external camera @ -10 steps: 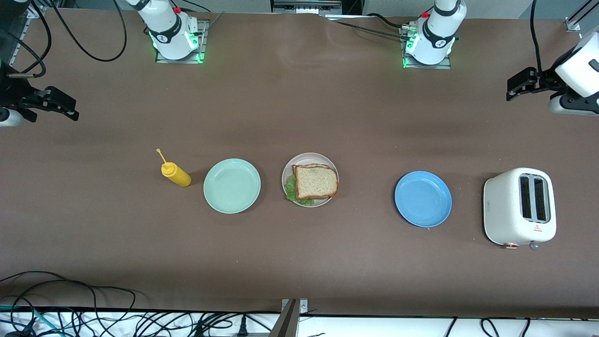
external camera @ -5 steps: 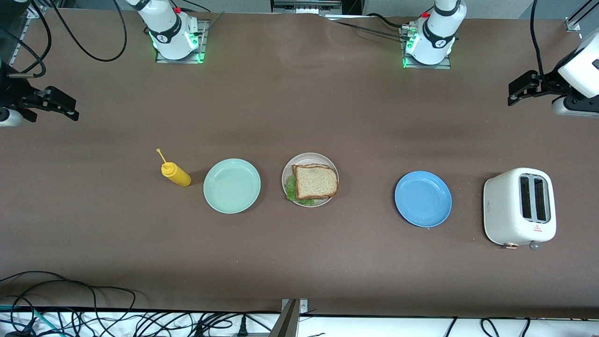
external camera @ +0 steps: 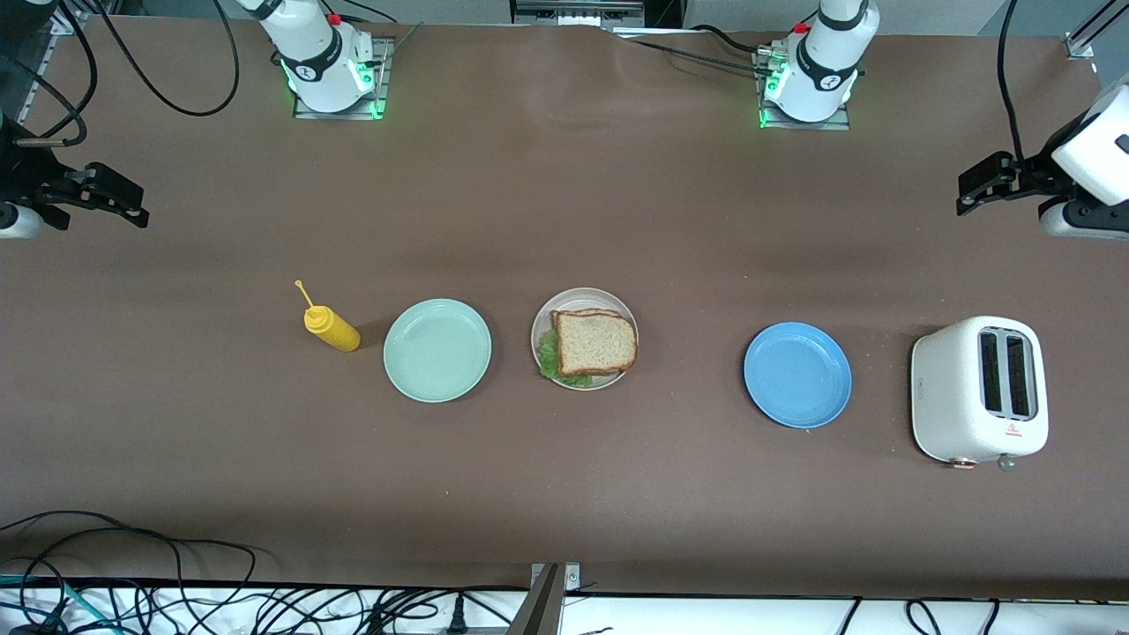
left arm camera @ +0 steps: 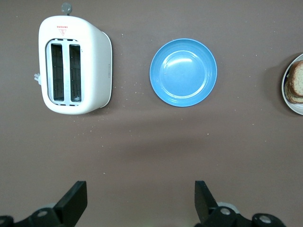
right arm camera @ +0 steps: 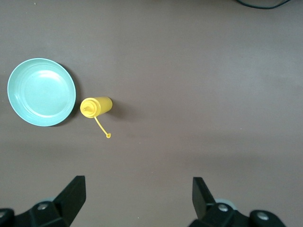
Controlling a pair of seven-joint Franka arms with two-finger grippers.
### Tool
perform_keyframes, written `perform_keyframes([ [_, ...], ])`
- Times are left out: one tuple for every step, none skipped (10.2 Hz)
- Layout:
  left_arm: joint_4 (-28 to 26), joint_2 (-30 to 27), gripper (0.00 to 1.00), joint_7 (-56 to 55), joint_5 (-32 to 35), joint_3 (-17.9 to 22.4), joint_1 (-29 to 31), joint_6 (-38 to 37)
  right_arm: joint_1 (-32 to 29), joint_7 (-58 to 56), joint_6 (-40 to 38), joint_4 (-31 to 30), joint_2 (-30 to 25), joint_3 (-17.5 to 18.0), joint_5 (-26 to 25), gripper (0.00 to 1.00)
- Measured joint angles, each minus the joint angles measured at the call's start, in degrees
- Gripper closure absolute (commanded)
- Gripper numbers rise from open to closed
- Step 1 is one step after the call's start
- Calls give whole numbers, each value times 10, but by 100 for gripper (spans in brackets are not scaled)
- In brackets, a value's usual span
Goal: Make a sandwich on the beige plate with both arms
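Observation:
The sandwich (external camera: 595, 342), two bread slices with green lettuce sticking out between them, lies on the beige plate (external camera: 583, 294) at the middle of the table. Its edge (left arm camera: 296, 81) and the plate rim (left arm camera: 289, 102) also show in the left wrist view. My left gripper (external camera: 968, 188) hangs open and empty over the left arm's end of the table, above bare tabletop (left arm camera: 140, 198). Over the right arm's end, my right gripper (external camera: 135, 205) is also open with nothing between its fingers (right arm camera: 139, 196). Both are well away from the sandwich.
A blue plate (external camera: 797, 375) and a white toaster (external camera: 979, 390) stand toward the left arm's end. A mint-green plate (external camera: 437, 350) and a yellow squeeze bottle (external camera: 332, 327) stand toward the right arm's end. Cables hang along the table's near edge.
My left gripper has shifted slightly over its end of the table. The right arm, the sandwich and the plates have not moved.

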Motion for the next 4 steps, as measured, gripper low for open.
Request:
perform_keyframes([
  [0, 3, 0, 0, 0, 0, 0, 3, 0, 0, 0, 0, 0, 0, 0, 0],
  [0, 5, 0, 0, 0, 0, -1, 5, 0, 0, 0, 0, 0, 0, 0, 0],
  [0, 6, 0, 0, 0, 0, -1, 5, 0, 0, 0, 0, 0, 0, 0, 0],
  [0, 7, 0, 0, -3, 0, -1, 6, 0, 0, 0, 0, 0, 0, 0, 0],
])
